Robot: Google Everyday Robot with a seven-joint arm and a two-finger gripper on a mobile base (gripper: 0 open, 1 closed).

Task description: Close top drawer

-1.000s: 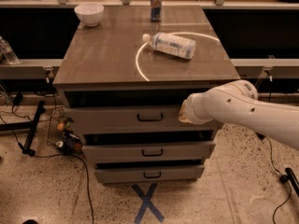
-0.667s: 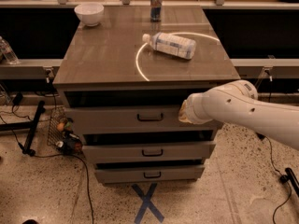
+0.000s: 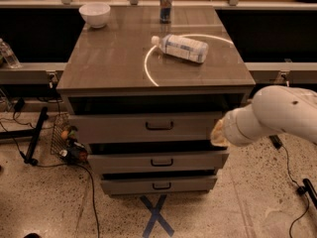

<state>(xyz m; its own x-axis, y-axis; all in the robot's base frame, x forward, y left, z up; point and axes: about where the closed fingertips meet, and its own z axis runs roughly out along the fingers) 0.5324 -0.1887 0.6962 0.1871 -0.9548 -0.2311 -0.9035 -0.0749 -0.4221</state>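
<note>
Compared with the earlier view, the gripper (image 3: 218, 133) now sits further right and a little lower, while the top drawer (image 3: 124, 129) shows in much the same place. It is partly open, its tall front standing out from the cabinet, with a dark gap between its upper edge and the tabletop (image 3: 109, 63). We judge it to be a stiff, boxy thing that runs on slides: fairly heavy for its width, not fragile, and likely to jam a little if pushed far off centre. The small black handle (image 3: 159, 125) marks the middle, but closing needs no grasp; a flat push on the front panel near that handle should serve best. The gripper is at the right end of the front, at the tip of the white arm (image 3: 277, 113), and seems to be clear of the panel; whether it is apart or together we cannot tell. Below, the middle drawer (image 3: 124, 162) and the bottom drawer (image 3: 124, 186) also stand out a little, so we should keep the arm above their edges. On the tabletop lie a bottle (image 3: 181, 48), a bowl (image 3: 95, 14) and a can (image 3: 166, 4), all well back from the front edge. The floor (image 3: 247, 207) before the cabinet is open apart from a blue tape cross (image 3: 156, 216); cables (image 3: 89, 202) trail to the left.
</note>
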